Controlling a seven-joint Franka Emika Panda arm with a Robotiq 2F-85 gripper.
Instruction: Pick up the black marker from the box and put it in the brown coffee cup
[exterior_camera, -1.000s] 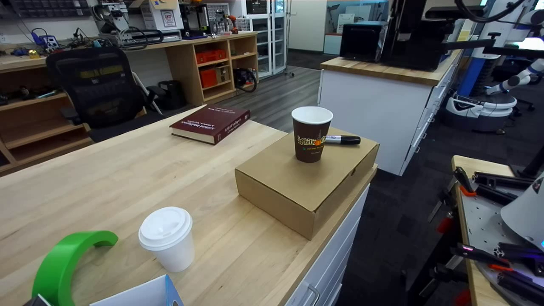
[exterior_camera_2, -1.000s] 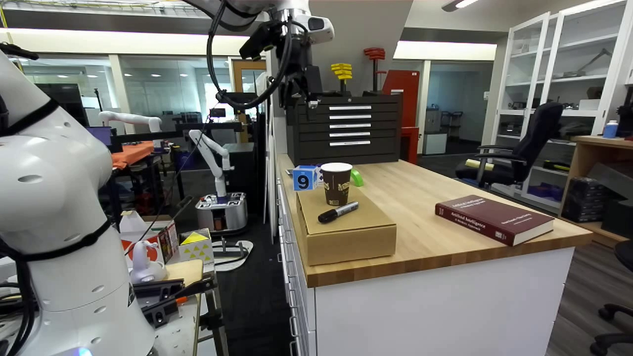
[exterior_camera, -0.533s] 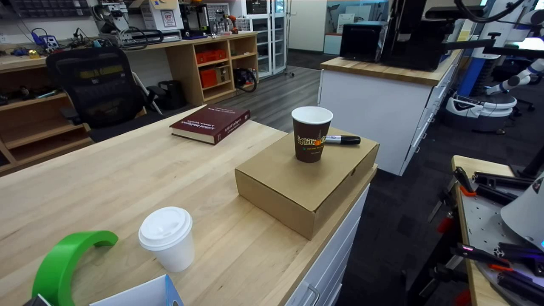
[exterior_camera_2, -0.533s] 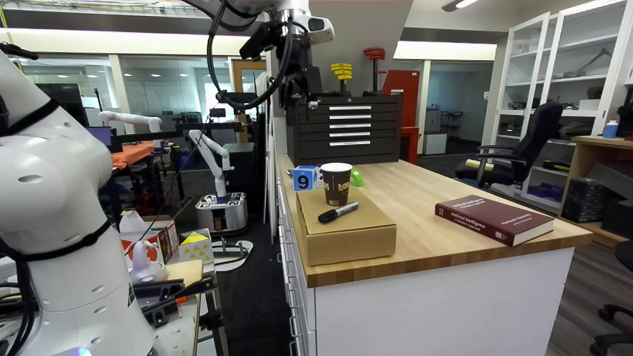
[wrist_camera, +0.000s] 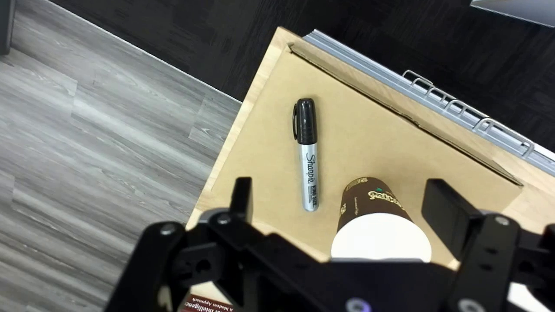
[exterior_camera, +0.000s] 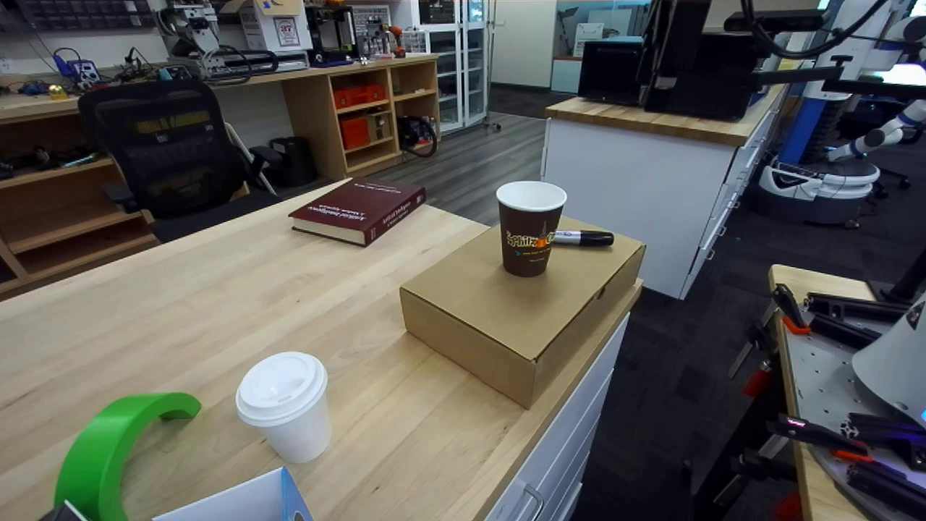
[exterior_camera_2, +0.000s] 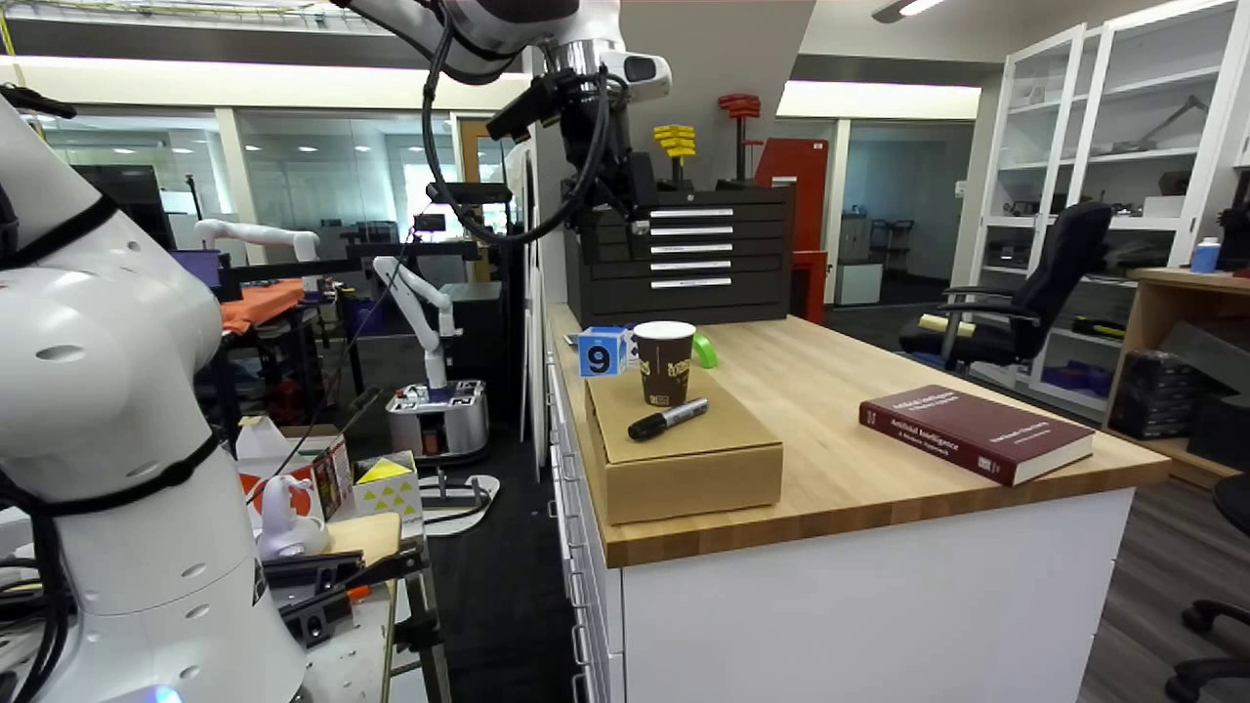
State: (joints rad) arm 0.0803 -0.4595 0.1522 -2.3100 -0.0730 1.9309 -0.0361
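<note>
The black marker, with a black cap and silver barrel, lies on the box near the cup, in both exterior views (exterior_camera: 587,238) (exterior_camera_2: 668,420) and the wrist view (wrist_camera: 308,151). In an exterior view the cup hides its silver end. The flat tan box (exterior_camera: 477,289) (exterior_camera_2: 693,483) (wrist_camera: 360,134) rests on the table corner. The brown coffee cup (exterior_camera: 527,246) (exterior_camera_2: 665,371) (wrist_camera: 368,199) stands upright on the box. In the wrist view the gripper's lower body hides part of its white rim. My gripper (exterior_camera_2: 615,230) (wrist_camera: 344,199) is open and empty, high above the box and cup.
A dark red book (exterior_camera: 358,210) (exterior_camera_2: 977,430) lies on the table (exterior_camera: 217,289). A white lidded cup (exterior_camera: 283,405), a green arch (exterior_camera: 101,449) and a blue-and-white number block (exterior_camera_2: 602,351) stand farther along it. A dark tool chest (exterior_camera_2: 684,254) stands behind the table.
My gripper has moved a little to the right and slightly down in an exterior view, mostly in the last half second. The marker, box and cup have not moved.
</note>
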